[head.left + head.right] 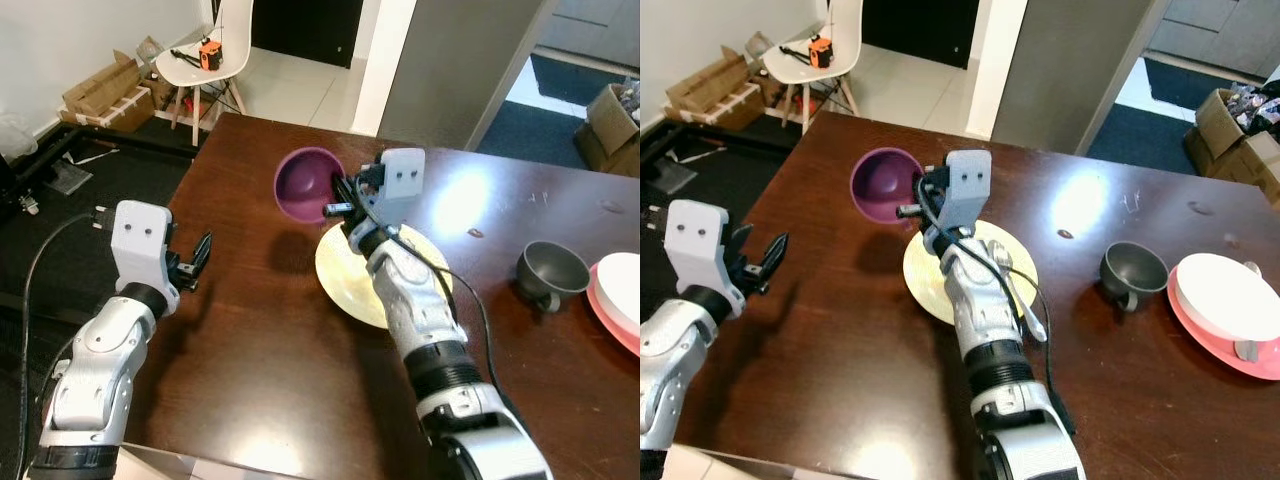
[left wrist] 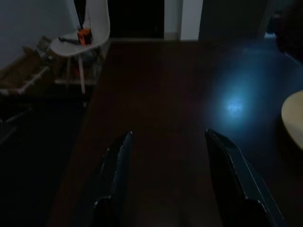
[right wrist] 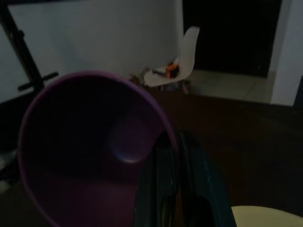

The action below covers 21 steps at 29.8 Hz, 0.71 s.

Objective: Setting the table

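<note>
My left gripper (image 1: 195, 262) hovers over the bare dark tabletop (image 1: 260, 380) near its nine o'clock edge, jaws apart and holding nothing — parked, I judge, so it stays out of the working arm's way. At the middle, my right gripper (image 1: 345, 198) has its jaws clamped on the rim of the purple bowl (image 1: 305, 183), one finger inside the wall and one outside. The bowl hangs tilted, clear of the wood, its mouth turned toward six o'clock — a rim pinch seems to tip it that way. It has no long axis, being round. Just at its four o'clock lies the yellow plate (image 1: 345, 275), probably its place. Farther toward three o'clock sit a grey cup (image 1: 550, 272) and a white dish on a pink plate (image 1: 1230, 345).
</note>
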Tool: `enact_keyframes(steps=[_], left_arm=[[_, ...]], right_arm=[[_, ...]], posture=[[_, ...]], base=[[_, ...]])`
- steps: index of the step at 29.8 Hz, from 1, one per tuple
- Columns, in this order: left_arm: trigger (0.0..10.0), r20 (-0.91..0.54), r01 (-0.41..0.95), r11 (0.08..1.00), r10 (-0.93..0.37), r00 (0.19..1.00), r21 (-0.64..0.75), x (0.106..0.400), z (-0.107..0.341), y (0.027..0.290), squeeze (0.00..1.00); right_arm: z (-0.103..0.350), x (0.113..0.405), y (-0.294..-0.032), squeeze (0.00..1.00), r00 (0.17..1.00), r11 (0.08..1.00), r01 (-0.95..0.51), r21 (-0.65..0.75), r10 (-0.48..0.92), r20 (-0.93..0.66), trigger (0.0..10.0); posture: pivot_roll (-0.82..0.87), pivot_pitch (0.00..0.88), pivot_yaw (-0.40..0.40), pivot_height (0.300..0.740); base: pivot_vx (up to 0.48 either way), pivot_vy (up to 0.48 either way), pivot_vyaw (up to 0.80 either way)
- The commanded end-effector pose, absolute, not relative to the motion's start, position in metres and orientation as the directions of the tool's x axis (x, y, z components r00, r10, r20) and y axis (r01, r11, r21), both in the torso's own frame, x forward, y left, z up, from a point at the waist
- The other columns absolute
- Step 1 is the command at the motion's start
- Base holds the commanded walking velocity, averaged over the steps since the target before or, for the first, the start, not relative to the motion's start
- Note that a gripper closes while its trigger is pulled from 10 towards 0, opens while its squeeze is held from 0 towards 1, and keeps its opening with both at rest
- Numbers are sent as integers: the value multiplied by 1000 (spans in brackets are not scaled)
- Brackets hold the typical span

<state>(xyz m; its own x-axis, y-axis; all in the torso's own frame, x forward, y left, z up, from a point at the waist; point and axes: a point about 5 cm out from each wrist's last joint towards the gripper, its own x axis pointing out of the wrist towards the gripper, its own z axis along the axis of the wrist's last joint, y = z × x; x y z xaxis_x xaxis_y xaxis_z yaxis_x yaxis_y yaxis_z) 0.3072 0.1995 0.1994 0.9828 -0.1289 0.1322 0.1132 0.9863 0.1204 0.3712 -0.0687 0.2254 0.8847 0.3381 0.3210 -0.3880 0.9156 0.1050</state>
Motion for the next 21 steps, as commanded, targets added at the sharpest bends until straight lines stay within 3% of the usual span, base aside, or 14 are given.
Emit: enact_keyframes(steps=[1, 9, 21], left_arm=[[10000, 155, 104, 986, -123, 980, 128, 304, 206, 202, 0], [10000, 269, 15, 989, -55, 962, 148, 296, 244, 225, 0], [10000, 339, -16, 990, -32, 940, 139, 297, 265, 227, 0]], right_arm=[[232, 368, -72, 0, 880, 922, -377, 89, 326, 346, 10000], [248, 372, -85, 0, 884, 943, -319, 89, 263, 387, 10000], [256, 372, -91, 0, 888, 954, -284, 93, 225, 402, 10000]], posture=[[107, 67, 16, 740], [170, 32, 43, 740], [194, 10, 34, 740]], base=[[0, 0, 0], [0, 0, 0], [0, 0, 0]])
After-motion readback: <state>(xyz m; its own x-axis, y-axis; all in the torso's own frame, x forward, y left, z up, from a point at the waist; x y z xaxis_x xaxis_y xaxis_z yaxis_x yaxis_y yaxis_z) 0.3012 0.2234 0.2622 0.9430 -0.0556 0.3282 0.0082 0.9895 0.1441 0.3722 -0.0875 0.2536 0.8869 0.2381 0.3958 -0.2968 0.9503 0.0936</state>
